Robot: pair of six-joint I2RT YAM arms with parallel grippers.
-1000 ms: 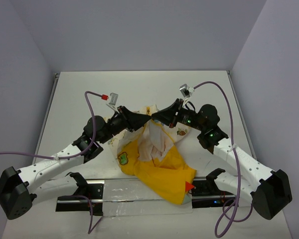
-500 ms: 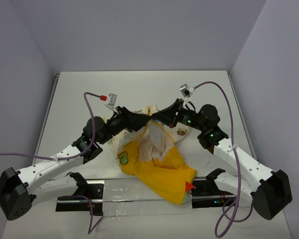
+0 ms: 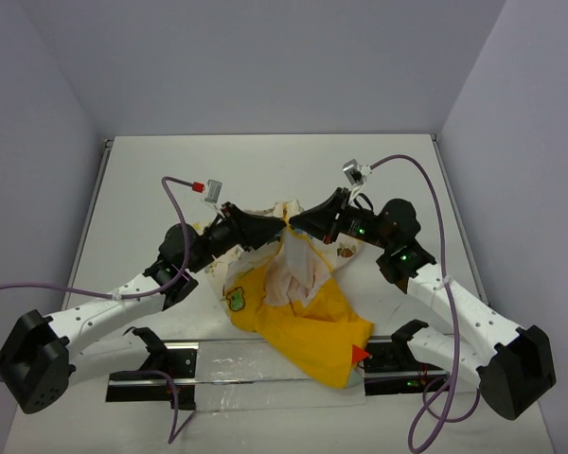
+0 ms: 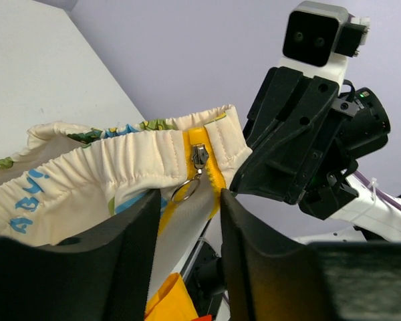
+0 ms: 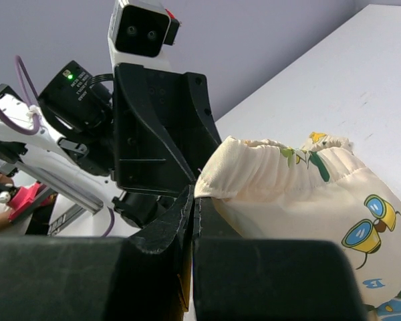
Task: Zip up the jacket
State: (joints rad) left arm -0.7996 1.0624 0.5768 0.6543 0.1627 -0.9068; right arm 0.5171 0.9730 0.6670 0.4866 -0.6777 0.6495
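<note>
Desk [image 3: 265,170]: white, walled on three sides, carrying all below.

Jacket [image 3: 298,317]: child-size, at the middle of the desk. The yellow body is spread toward the near edge. The cream printed hem is lifted at the far end, between the two hands.

Left arm [image 3: 104,312], right arm [image 3: 454,307]: white links with black joints, reaching in from the near corners to meet over the hem. A purple cable [image 3: 175,203] loops above each.

Right hand [image 5: 192,200]: fingers pressed together, pinching the corner of the cream hem.

Left hand [image 4: 190,200]: fingers spread, with cloth hanging in the gap; contact cannot be told.

Green patch [image 3: 235,301]: on the yellow cloth, left side.

Red tip [image 3: 360,354]: near right corner of the jacket.

Zipper slider [image 4: 199,157]: metal, on yellow tape at the hem.

Ring [image 4: 184,192]: hangs from the slider, just beyond the left fingers.
</note>
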